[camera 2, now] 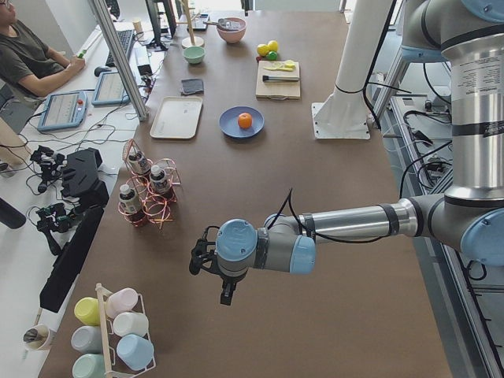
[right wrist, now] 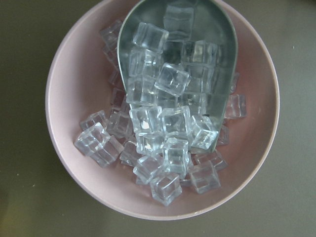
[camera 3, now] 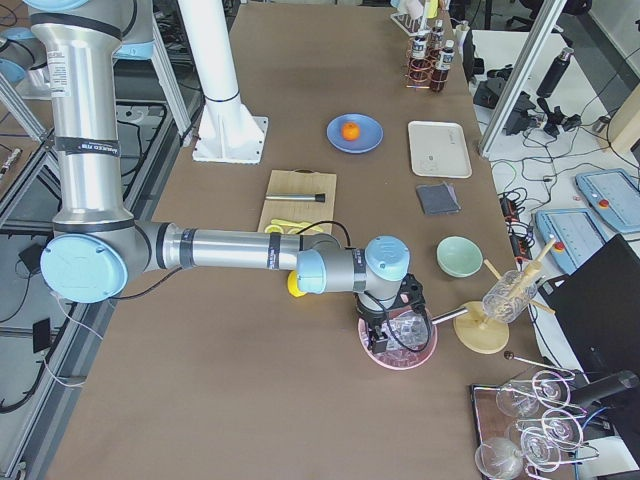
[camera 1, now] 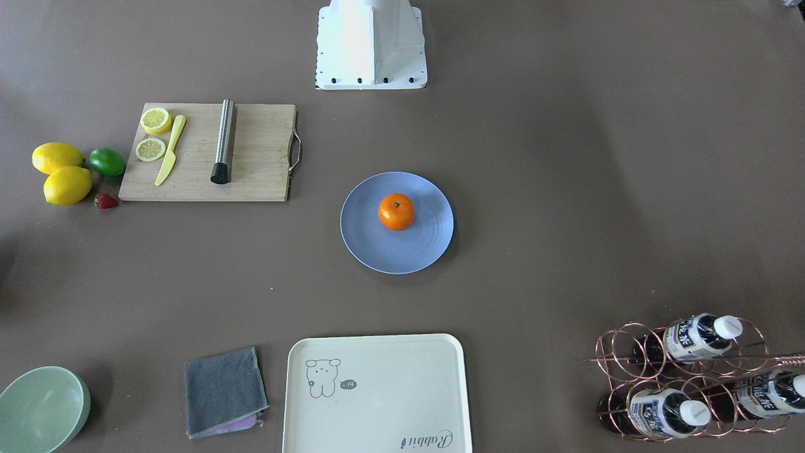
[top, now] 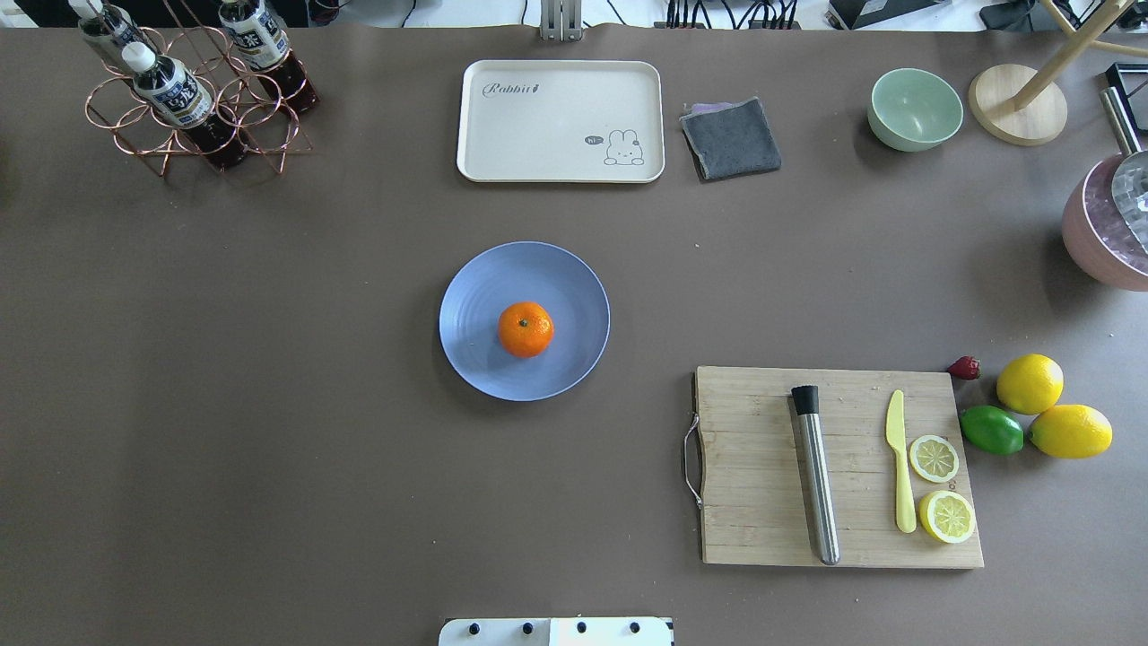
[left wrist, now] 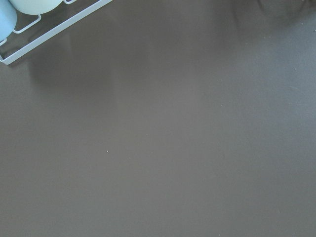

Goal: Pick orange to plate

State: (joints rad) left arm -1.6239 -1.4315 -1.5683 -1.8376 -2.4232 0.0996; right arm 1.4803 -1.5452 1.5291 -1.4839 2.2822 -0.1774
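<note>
On the blue-grey plate sits the glossy orange.

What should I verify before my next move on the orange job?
1. The orange is on the plate: ok, near its middle.
2. Nothing grips the orange: ok, it lies free.
3. The left claw is away from the plate: ok, above bare table at the end.
4. The right claw is away too: ok, above the pink bowl of ice.
5. Claws open or shut: cannot tell.
</note>
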